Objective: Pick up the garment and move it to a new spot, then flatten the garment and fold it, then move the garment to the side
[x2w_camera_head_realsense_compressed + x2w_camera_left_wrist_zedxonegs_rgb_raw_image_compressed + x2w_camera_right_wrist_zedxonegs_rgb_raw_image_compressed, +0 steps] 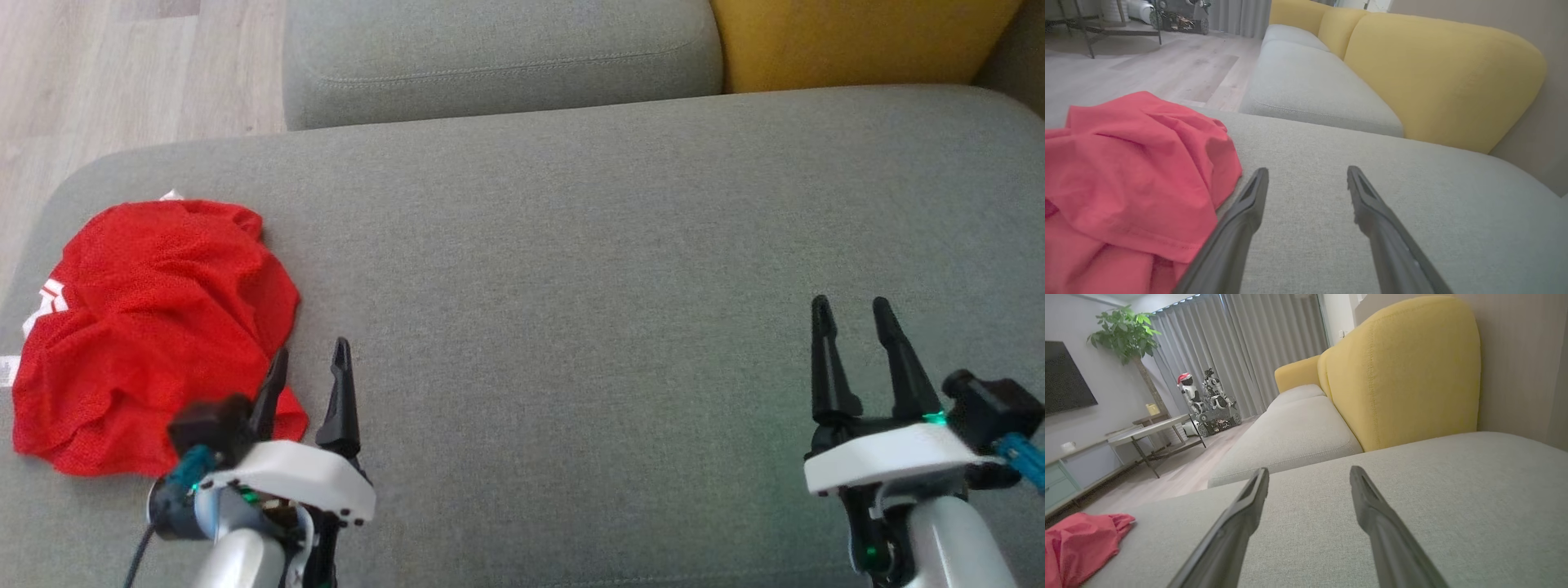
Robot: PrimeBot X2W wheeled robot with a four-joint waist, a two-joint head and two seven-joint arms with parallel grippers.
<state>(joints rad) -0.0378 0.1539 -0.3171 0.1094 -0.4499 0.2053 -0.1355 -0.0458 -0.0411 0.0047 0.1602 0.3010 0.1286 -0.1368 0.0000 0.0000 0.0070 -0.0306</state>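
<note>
The crumpled red garment [155, 327] lies near the left edge of the grey sofa seat [571, 245]. The left claw [312, 349] hovers released just beside its right hem. Bare seat stretches rightward to the right claw [851, 304], likewise released, holding nothing.

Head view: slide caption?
Crumpled red garment on grey sofa seat, left jaws open beside it, right jaws open, well apart.

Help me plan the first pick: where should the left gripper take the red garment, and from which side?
Probably the rumpled right edge of the garment, coming from its right with the open left gripper. The cloth lies crumpled on the sofa cushion, and that edge is heaped into thick folds beside the fingers.
</note>
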